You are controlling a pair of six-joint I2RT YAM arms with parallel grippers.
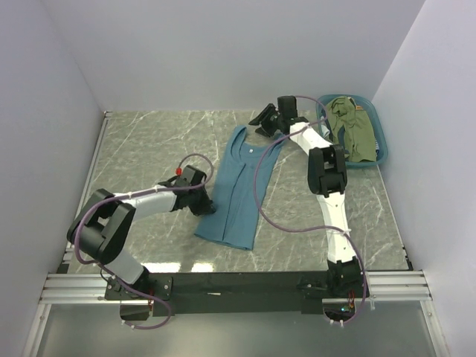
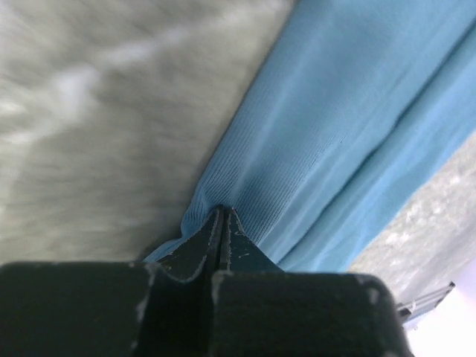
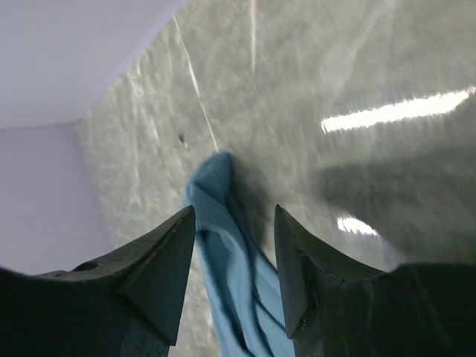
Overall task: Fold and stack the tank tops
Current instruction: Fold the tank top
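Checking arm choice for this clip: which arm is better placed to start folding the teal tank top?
Left. The left gripper is shut on the teal tank top's side edge; the right gripper stands open over a strap, holding nothing.

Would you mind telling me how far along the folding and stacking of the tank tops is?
Done: the teal tank top lies flat on the table, out of the basket. In hand: the left gripper is shut on its side edge; the right gripper is open over a strap. Left: folding it, then the olive-green top in the basket; no stack yet.
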